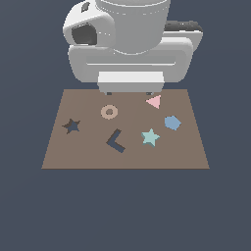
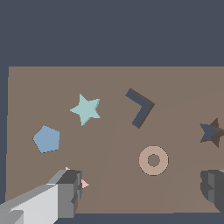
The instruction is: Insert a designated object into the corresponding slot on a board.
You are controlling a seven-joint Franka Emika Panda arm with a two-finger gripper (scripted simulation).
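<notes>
Pincer [image 2: 140,192] hangs above the far edge of the board [image 1: 186,157], fingers [image 2: 65,194] spread wide apart, nothing between them. In the wrist view one finger stands over the pink triangle [image 1: 154,101], the other shows only as a dark stub at the frame edge.

Teal star [image 1: 150,137] lies flat on the board, on the exterior view's right half, towards the near edge. Blue piece [image 1: 172,122] sits just beside it, further right and slightly back. Apart, not touching.

Star slot [image 1: 72,126]: dark cutout on the exterior view's left side, well apart from the star. Dark L-shaped cutout [image 1: 115,141] lies between star and slot. Tan ring [image 1: 109,111] rests behind the L, nearer the pincer.

Key relation: from the pincer, the star lies forward, towards the near edge, and off to the exterior view's right. The slot lies the opposite way, to the left. The star has no long axis; any pair of opposite sides would likely serve for the grasp, though a point against one finger may let it twist.

Height of the pincer over the board is hard to read; the arm body hides most of it in the exterior view. Likely well clear.

Step in hand, as judged: approach not begun, star untouched, slot vacant.
</notes>
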